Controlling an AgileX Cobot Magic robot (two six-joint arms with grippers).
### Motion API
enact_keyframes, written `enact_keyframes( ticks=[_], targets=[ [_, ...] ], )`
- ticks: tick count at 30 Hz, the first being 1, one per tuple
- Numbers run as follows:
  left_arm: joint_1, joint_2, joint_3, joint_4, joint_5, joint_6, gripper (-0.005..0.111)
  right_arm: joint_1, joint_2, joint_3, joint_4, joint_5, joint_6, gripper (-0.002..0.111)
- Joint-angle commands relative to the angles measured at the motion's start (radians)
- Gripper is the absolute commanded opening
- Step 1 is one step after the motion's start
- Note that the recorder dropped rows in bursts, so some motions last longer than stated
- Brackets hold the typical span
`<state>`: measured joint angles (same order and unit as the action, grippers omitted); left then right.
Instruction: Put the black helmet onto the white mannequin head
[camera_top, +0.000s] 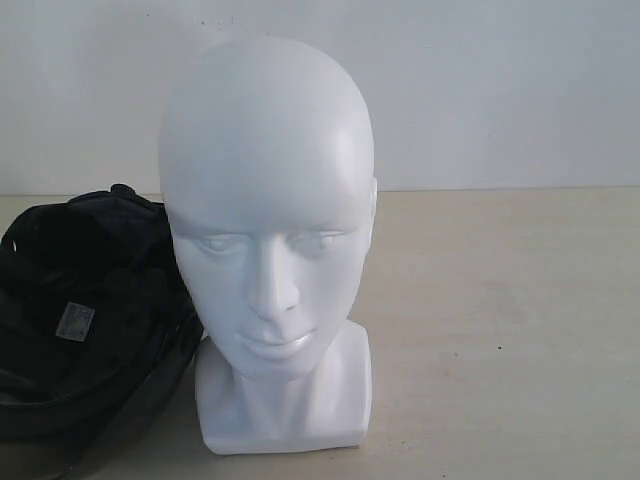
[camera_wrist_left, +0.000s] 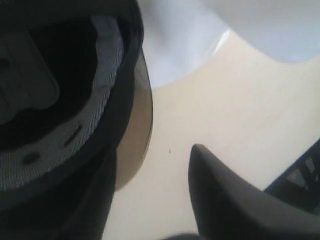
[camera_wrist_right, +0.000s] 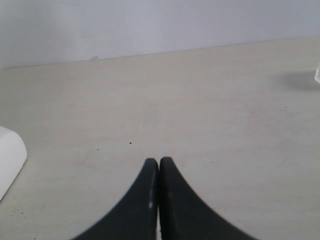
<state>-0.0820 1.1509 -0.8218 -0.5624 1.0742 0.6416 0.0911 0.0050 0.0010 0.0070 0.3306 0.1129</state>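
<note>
Closest to the exterior camera stands the white mannequin head (camera_top: 268, 230), upright on its squarish base, face toward the lens, bare on top; the black helmet (camera_top: 85, 320) lies just beside it on the left, on the pale table (camera_top: 500, 330), touching or nearly touching the jaw and base; its hollow is turned toward the camera and holds only its own dark padding, straps and a small grey label (camera_top: 76, 320). In the left wrist view the helmet's lining and smoky visor (camera_wrist_left: 137, 135) fill one side; the left gripper (camera_wrist_left: 155, 175) has its fingers spread, one finger (camera_wrist_left: 225, 200) apart from the visor with bare table between, the other lost against the dark shell; nothing is seen pinched. The right gripper (camera_wrist_right: 158, 167) hangs over bare table, fingers pressed together on nothing, a corner of the white base at the frame edge.
</note>
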Motion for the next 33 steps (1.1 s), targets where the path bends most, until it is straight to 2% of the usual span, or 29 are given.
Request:
enact_keyframes(
  ticks=[1,5,8,12,21,23,25,28,30,33],
  targets=[
    [-0.017,-0.034,-0.044,0.093,0.147,-0.156,0.043,-0.001,-0.005,-0.001,-0.002,-0.004,-0.002,0.0],
    [-0.084,-0.136,-0.044,0.111,0.147,-0.161,0.034,-0.001,-0.005,-0.001,-0.002,-0.004,-0.002,0.0],
    [-0.12,-0.19,-0.044,0.111,0.117,-0.152,0.036,-0.001,-0.005,-0.001,-0.002,-0.004,-0.002,0.0],
    [-0.125,-0.2,-0.04,0.106,0.096,-0.152,0.04,-0.001,-0.005,-0.001,-0.002,-0.004,0.0,0.0],
    [-0.125,-0.188,0.021,0.073,0.066,-0.144,0.04,-0.001,-0.005,-0.001,-0.002,-0.004,0.0,0.0],
    [-0.132,-0.198,0.039,0.1,0.006,-0.132,0.04,-0.001,-0.005,-0.001,-0.002,-0.004,0.0,0.0],
    [-0.187,-0.215,0.049,0.16,-0.088,-0.167,0.04,-0.001,-0.005,-0.001,-0.002,-0.004,0.0,0.0],
    [-0.311,-0.213,0.052,0.318,-0.148,-0.457,0.04,-0.001,-0.005,-0.001,-0.002,-0.004,0.0,0.0],
    [-0.382,-0.213,0.056,0.406,-0.206,-0.594,0.04,-0.001,-0.005,-0.001,-0.002,-0.004,0.0,0.0],
    [-0.452,-0.186,0.067,0.542,-0.281,-0.714,0.04,-0.001,-0.005,-0.001,-0.002,-0.004,0.0,0.0]
  ],
)
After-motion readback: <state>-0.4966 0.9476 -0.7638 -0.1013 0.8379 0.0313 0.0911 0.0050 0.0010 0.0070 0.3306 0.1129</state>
